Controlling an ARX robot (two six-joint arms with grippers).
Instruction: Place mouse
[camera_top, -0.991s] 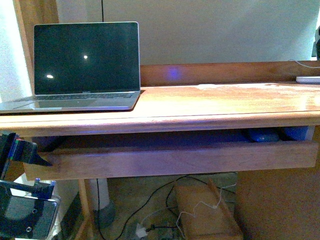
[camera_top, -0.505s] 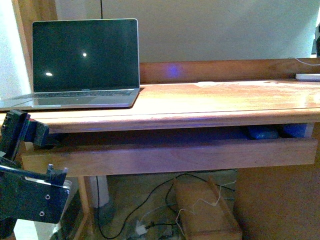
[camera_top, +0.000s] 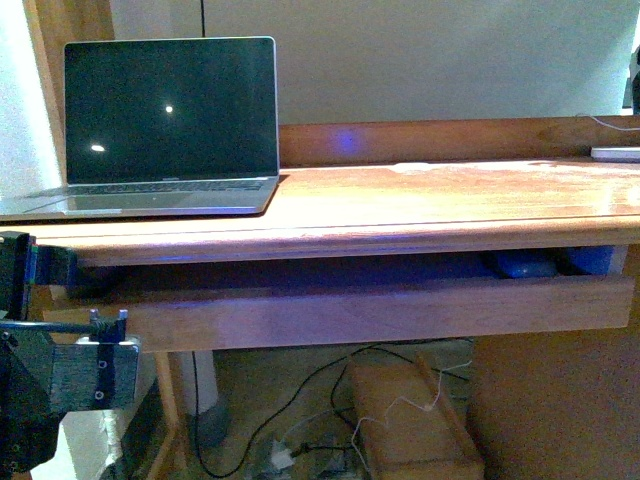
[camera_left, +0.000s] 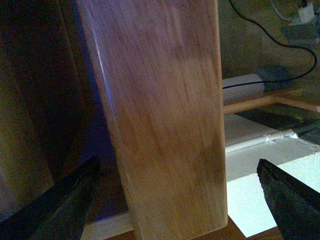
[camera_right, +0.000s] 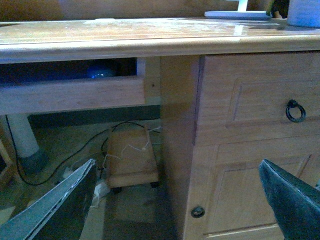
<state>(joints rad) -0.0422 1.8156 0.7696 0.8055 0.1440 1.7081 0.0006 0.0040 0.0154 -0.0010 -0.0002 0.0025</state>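
Note:
I cannot make out the mouse for certain. A small dark rounded shape (camera_top: 525, 265) lies at the right end of the open drawer (camera_top: 340, 312) under the desk top, lit blue; the right wrist view shows a blue glint (camera_right: 99, 74) there. My left gripper (camera_top: 22, 272) is open at the drawer's left end. In the left wrist view the end of the drawer front (camera_left: 165, 125) stands between its spread fingers (camera_left: 65, 205), untouched. My right gripper (camera_right: 177, 165) is open and empty, low in front of the desk's cabinet, and does not show in the front view.
An open laptop (camera_top: 170, 125) sits on the desk top (camera_top: 430, 205) at the left. A white device (camera_top: 615, 154) lies at the far right. Cabinet drawers with a ring pull (camera_right: 295, 111) stand on the right. Cables and a wooden box (camera_top: 400, 420) are on the floor beneath.
My left arm rose beside the drawer's left end, then its gripper shifted left and slightly down. The drawer and laptop have not moved.

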